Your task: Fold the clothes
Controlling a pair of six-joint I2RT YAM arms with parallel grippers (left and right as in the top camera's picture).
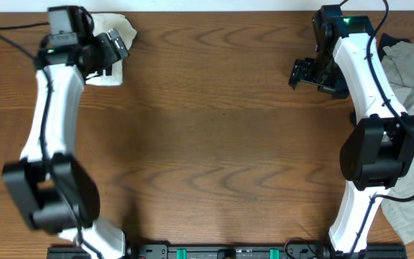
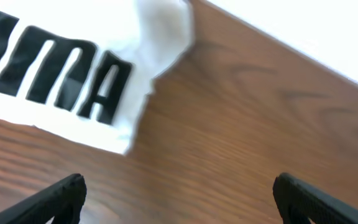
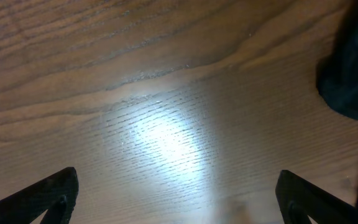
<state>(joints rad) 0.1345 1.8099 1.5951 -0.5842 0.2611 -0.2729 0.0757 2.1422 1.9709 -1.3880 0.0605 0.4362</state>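
Observation:
The clothes, a white T-shirt (image 1: 123,30) with black block lettering, lie folded in a small packet at the table's far left corner. In the left wrist view the shirt (image 2: 160,31) fills the upper left, its edge lying flat on the wood. My left gripper (image 1: 112,47) hovers over the packet's right side, partly hiding it. That left gripper (image 2: 179,186) stands open and holds nothing, only bare wood between its fingers. My right gripper (image 1: 305,73) is at the far right, open over bare table (image 3: 166,134), far from the shirt, as the right gripper (image 3: 178,183) shows in its own view.
A crumpled heap of pale grey-green fabric (image 1: 411,65) lies along the right edge behind the right arm. A dark blurred shape (image 3: 353,74) sits at the right of the right wrist view. The wooden tabletop (image 1: 214,137) stretches between the arms.

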